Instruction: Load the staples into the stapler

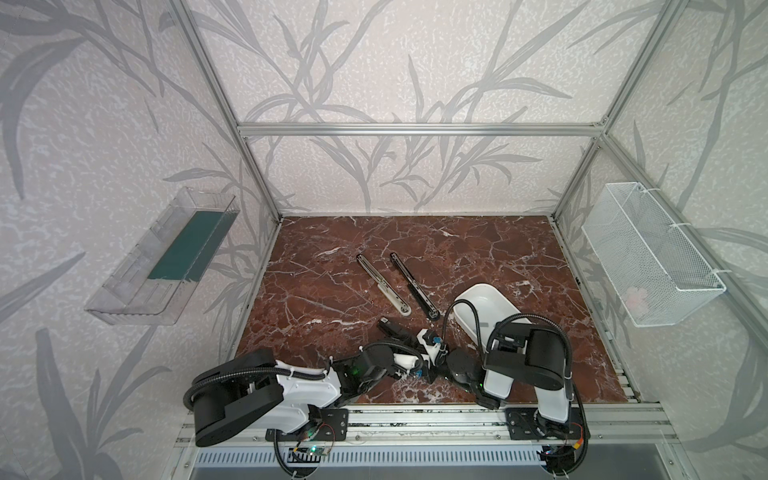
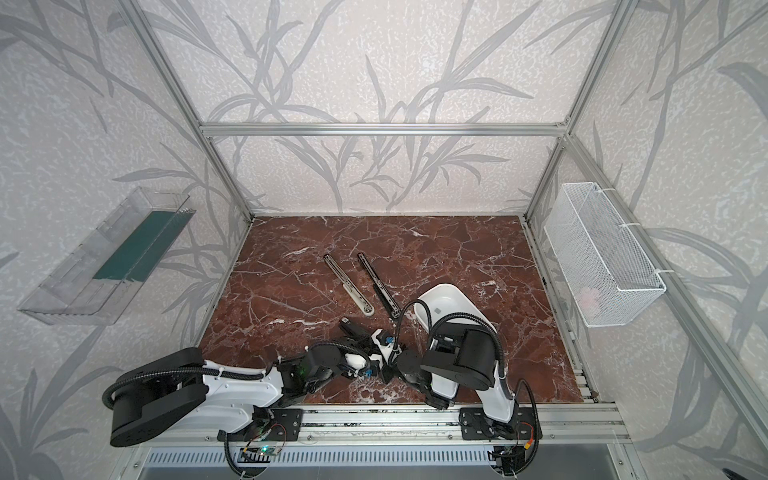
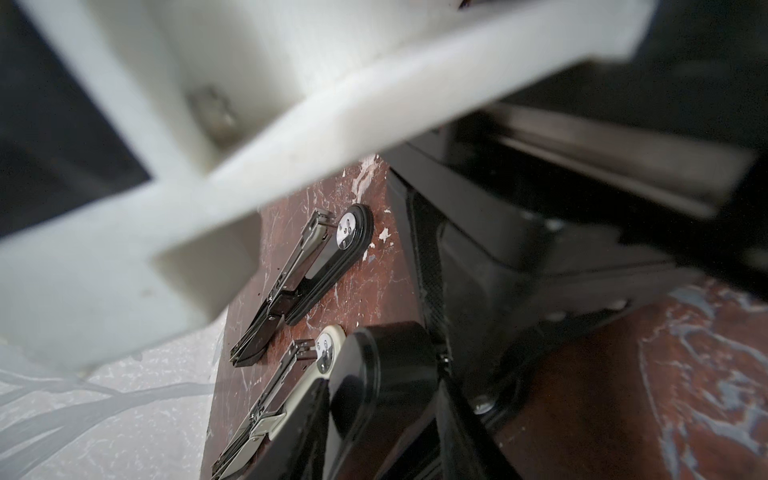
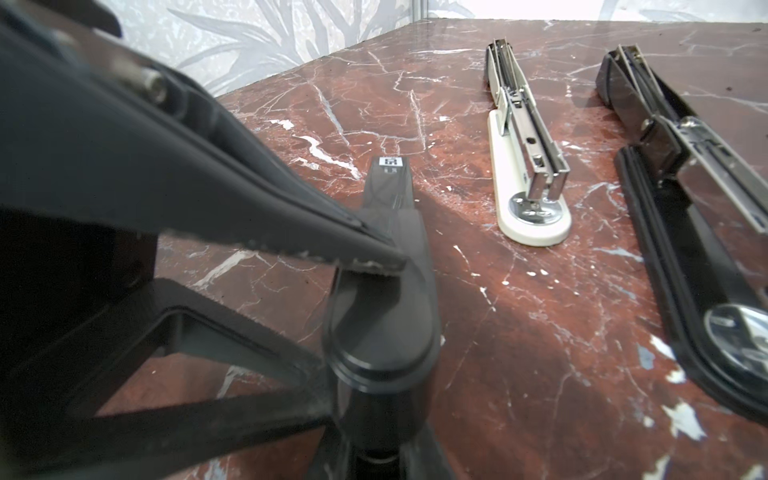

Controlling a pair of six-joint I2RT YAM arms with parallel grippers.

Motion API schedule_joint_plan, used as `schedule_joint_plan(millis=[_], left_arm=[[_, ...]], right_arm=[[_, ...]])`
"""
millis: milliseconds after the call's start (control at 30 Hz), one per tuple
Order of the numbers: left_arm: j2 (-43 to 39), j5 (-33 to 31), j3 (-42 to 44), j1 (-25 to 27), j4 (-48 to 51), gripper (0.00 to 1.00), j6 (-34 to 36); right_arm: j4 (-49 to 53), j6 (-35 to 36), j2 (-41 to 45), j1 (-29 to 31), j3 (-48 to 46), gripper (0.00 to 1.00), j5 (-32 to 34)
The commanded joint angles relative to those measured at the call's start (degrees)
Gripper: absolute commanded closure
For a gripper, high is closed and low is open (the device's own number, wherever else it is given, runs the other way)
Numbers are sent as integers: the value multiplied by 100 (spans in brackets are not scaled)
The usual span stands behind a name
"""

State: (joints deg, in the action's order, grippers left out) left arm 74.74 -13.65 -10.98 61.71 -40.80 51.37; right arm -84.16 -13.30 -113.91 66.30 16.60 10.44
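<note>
**Both top views:** even, diffuse, moderately bright light; wide-angle bowing of the frame posts [image 1: 216, 83] toward the edges; soft shadow on the marble tabletop [image 1: 332, 291] at 6 o'clock.

**Right wrist view:** mid-ground sharp; glare on the chrome of the white stapler [image 4: 534, 174] at 2 o'clock; foreground at 9 o'clock blurred.

**Left wrist view:** white housing [image 3: 332, 104] at 11 o'clock strongly defocused; black stapler [image 3: 374, 374] at 6 o'clock soft.

Glossy marble tabletop [image 4: 540, 332]; chromed stapler [image 4: 521, 137] (cream plastic base).

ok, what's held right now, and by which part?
Right gripper pinches the tagged black stapler near its rounded end. Left gripper: cannot tell.
</note>
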Motion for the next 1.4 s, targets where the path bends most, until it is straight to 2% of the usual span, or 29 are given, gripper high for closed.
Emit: schedule_joint_plan(millis=[0,500,667,900,1067,1367], left_arm=[[81,-201,-347,-39,-631,57,2],[109,-886,-533,-111,-867,58,-101],[194,-1233,-518,-213,-1502,57,-122],[-507,-828,-424,-491,-1315,61,-593],[-1339,-258,-389,-800,-482,65,-1034],[-1577,-340,-142,-1170,-344,63,-1132]], right_arm=[[374,12,-136,151,-24,93,-598],[373,105,-220,354,-60,93,-481],[374,82,-299,504,-60,93,-406],[374,29,-420,617,-103,93,-298],[369,29,-387,628,-140,93,-296],[374,42,-317,649,-122,93,-292]])
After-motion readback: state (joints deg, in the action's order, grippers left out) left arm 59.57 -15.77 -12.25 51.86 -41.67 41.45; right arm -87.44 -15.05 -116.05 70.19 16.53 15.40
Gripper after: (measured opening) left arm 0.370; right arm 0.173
